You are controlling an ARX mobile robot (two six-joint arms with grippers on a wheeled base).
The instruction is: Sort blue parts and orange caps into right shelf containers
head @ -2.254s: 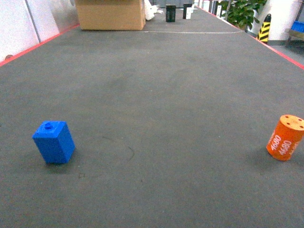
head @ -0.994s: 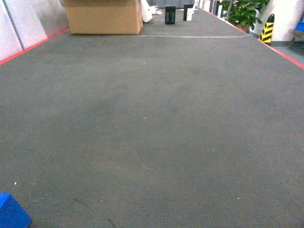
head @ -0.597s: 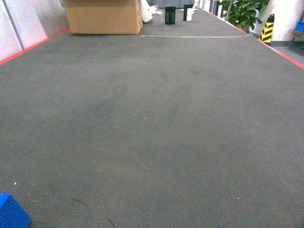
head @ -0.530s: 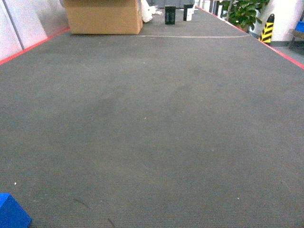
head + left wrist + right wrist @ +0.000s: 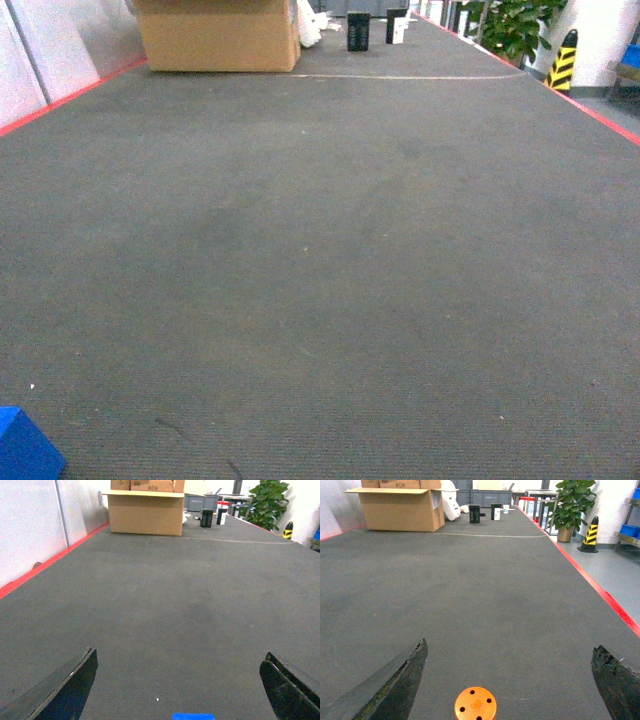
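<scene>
A blue part (image 5: 25, 446) shows only as a corner at the bottom left of the head view. In the left wrist view its top edge (image 5: 193, 716) peeks in at the bottom, between the wide-apart fingers of my open left gripper (image 5: 180, 675). An orange cap (image 5: 475, 705) with several small holes in its top stands on the grey mat low in the right wrist view, between the spread fingers of my open right gripper (image 5: 510, 672), nearer the left finger and touching neither. The shelf and its containers are partly in view at the far right. Neither gripper shows in the head view.
The grey-topped table (image 5: 330, 250) runs far ahead with red edges (image 5: 590, 112). A cardboard box (image 5: 217, 35) stands at the far left, two small dark boxes (image 5: 359, 30) beyond it. A potted plant (image 5: 572, 502) and a striped cone (image 5: 590, 527) stand off the table's right.
Over the last second nothing has visibly moved. Since 2.3 s ago the head view has shifted forward: the blue part slid to the bottom left corner and the orange cap left that view.
</scene>
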